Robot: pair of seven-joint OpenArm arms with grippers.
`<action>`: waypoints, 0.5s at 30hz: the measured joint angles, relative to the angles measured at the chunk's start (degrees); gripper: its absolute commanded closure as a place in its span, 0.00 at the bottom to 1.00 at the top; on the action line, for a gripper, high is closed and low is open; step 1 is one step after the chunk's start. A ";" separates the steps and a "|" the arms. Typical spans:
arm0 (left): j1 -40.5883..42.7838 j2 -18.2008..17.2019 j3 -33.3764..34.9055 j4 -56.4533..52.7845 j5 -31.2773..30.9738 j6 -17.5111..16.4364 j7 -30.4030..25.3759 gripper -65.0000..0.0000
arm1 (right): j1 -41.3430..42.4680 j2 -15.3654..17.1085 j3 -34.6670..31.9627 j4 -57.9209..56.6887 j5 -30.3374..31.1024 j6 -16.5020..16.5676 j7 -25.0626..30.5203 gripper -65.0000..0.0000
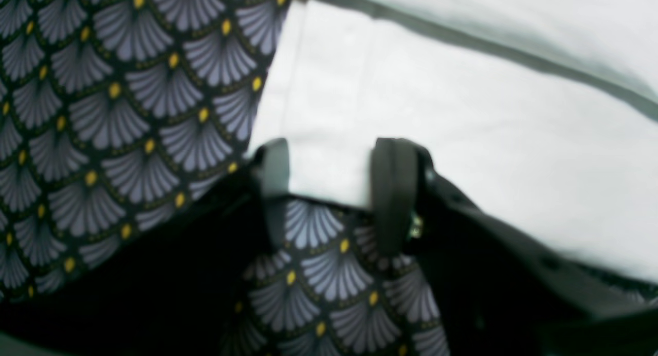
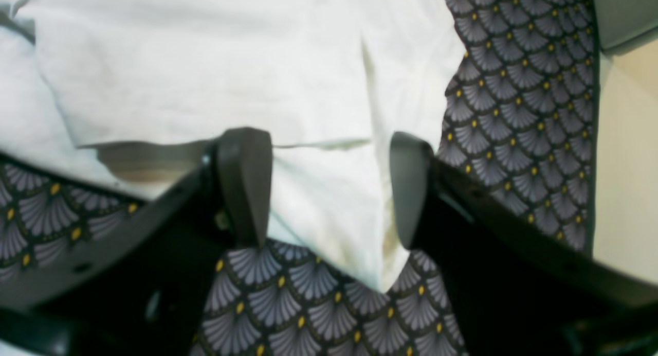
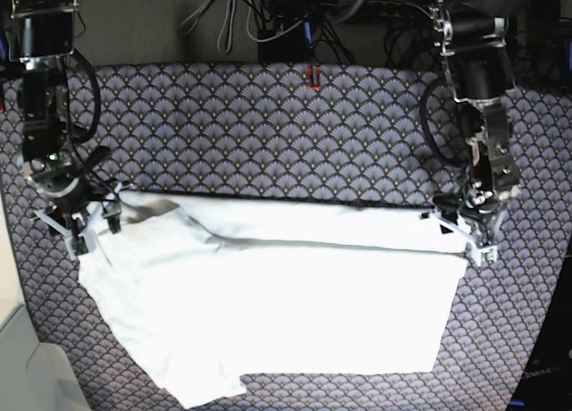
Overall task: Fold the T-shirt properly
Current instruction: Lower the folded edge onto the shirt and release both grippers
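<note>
The T-shirt [image 3: 277,304] lies spread across the middle of the patterned surface [image 3: 268,125], its far edge already turned over into a long fold running between my two arms. It looks thin, soft and light; I judge it will sag and wrinkle the instant I lift it, and slide easily over itself, so both ends need to travel together.

My left jaws [image 1: 331,173] stand open, astride a corner of the white cloth at the end of the fold, not pinching it that I can see. My right jaws [image 2: 329,186] are open too, with a hanging corner of the shirt between them.

The corners and the doubled hem edge seem the best places to take hold, since a double layer should slip less than a single one.

I can read no brand, label or writing on the shirt or the surface.
</note>
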 measured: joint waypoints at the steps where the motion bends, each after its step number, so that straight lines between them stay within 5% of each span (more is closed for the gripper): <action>1: -0.02 -0.02 0.00 0.15 0.00 0.00 -0.04 0.59 | 0.02 0.02 0.00 -0.02 0.00 0.00 -0.07 0.43; 15: -0.42 0.17 -6.10 2.08 0.42 0.42 0.20 0.59 | 0.02 0.11 0.00 -0.13 0.00 0.00 0.13 0.43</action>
